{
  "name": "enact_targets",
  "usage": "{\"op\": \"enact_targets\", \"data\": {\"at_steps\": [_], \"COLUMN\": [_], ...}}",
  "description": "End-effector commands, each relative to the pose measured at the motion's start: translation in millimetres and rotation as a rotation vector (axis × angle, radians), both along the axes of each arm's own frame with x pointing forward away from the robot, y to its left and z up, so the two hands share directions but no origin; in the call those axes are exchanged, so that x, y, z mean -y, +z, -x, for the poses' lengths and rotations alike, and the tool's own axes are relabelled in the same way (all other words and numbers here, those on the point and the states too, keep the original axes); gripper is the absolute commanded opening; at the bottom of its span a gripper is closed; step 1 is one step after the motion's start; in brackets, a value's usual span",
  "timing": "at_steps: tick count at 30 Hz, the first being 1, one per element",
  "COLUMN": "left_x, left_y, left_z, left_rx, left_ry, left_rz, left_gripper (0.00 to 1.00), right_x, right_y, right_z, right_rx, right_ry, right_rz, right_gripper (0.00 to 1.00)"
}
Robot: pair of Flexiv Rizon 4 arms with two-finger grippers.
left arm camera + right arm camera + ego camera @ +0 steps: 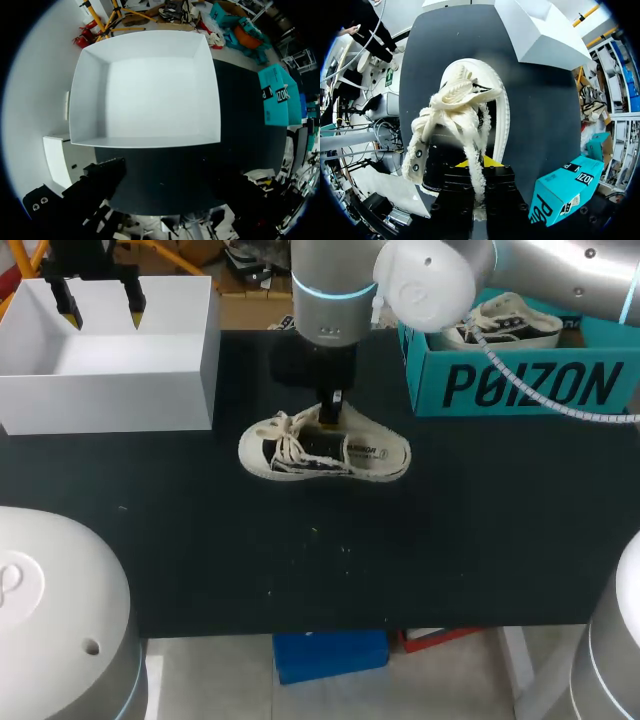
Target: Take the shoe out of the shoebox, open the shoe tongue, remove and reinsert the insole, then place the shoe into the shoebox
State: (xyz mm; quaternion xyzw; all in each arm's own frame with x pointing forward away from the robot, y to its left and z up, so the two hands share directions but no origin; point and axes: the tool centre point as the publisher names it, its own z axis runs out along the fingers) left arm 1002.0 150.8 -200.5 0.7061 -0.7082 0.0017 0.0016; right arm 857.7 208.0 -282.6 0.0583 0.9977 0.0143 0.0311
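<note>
Shoe (325, 450) is held up over the dark table (200, 540), roughly mid-table, toe end toward the left side and heel toward the right. There's plenty of bare table in front of it and on both sides. The teal shoebox (520, 385) sits at the far right, near the heel but apart from it, with a second shoe (505, 325) inside. A white box (110, 355) stands open-topped at the far left, well apart from the shoe, with its left edge right at the table's edge.

The right gripper (331, 408) comes straight down onto the shoe's opening from the far side. In the right wrist view the laces (452, 107) are bunched up ahead of it, and one strand hangs down over the gripper body. It has hold of the shoe.

The left gripper (100, 305) hangs over the white box with its yellow tips spread wide and nothing between them. Its own camera just looks down into the box.

Hard to make out:
- In the right wrist view the insole is buried under the laces and the gripper.
- The right arm (420, 280) blocks the shoebox's far left corner in the head view.
- The second shoe is only partly visible.
</note>
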Motion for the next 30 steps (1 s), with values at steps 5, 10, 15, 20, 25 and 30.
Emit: {"op": "enact_targets", "data": {"at_steps": [5,10,15,20,25,30], "left_x": [0.6,0.6,0.6,0.6,0.6,0.6], "left_y": [0.6,0.6,0.6,0.6,0.6,0.6], "left_z": [0.5,0.5,0.5,0.5,0.5,0.5], "left_rx": [-0.002,-0.002,-0.002,-0.002,-0.002,-0.002], "left_ry": [0.002,0.002,0.002,0.002,0.002,0.002], "left_rz": [-0.003,-0.003,-0.003,-0.003,-0.003,-0.003], "left_gripper": [1.00,1.00,1.00,1.00,1.00,1.00], "right_x": [-16.8,-22.3,-26.9,-31.4,-32.7,-32.3], "right_y": [-32.8,-46.6,-59.5,-70.6,-77.6,-83.2], "right_z": [-0.4,2.2,3.6,5.7,6.9,7.7], "right_rx": [-0.089,-0.124,-0.144,-0.168,-0.180,-0.188], "right_ry": [0.054,0.096,0.120,0.144,0.155,0.153], "right_rz": [-0.034,-0.048,-0.061,-0.072,-0.077,-0.082], "right_gripper": [0.00,0.00,0.00,0.00,0.00,0.34]}}
